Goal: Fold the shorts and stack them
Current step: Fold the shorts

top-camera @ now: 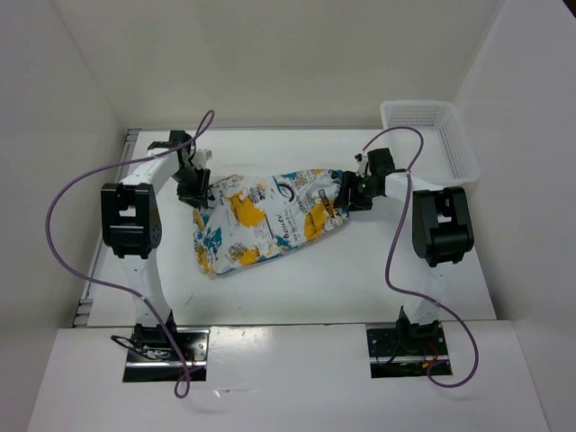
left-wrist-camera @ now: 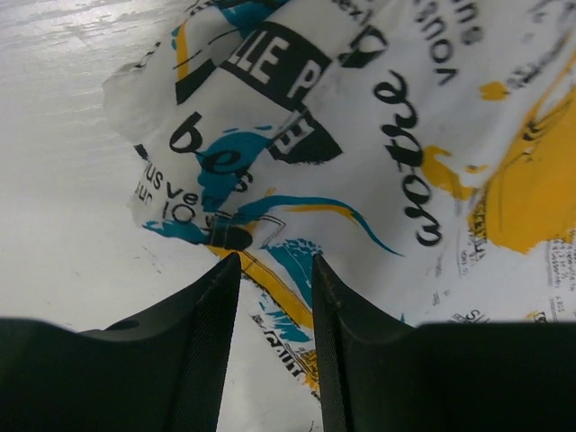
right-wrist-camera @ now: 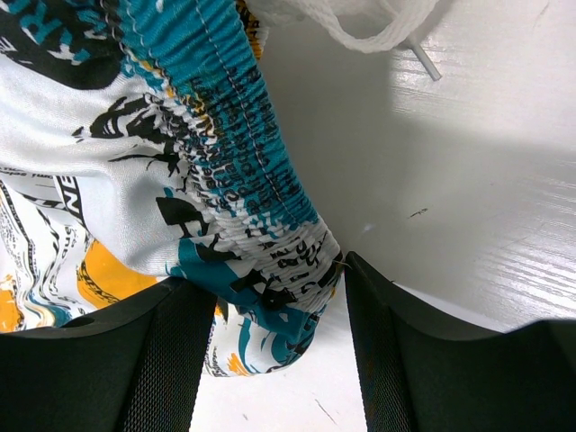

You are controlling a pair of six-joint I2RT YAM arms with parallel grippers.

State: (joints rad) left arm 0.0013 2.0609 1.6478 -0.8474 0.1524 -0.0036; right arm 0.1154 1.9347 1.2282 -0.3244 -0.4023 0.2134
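The printed shorts (top-camera: 265,220) lie spread out in the middle of the white table, waistband to the right. My left gripper (top-camera: 193,191) is at their upper left corner. In the left wrist view this gripper (left-wrist-camera: 276,270) is open, its jaws straddling the hem edge of the shorts (left-wrist-camera: 387,135), with bare table showing between them. My right gripper (top-camera: 353,194) is at the waistband end. In the right wrist view it (right-wrist-camera: 279,281) stands open around the gathered teal waistband corner of the shorts (right-wrist-camera: 225,117). A white drawstring (right-wrist-camera: 378,31) trails off the top.
A white perforated basket (top-camera: 430,135) stands at the back right corner of the table (top-camera: 360,279). White walls close in the left, back and right sides. Purple cables loop off both arms.
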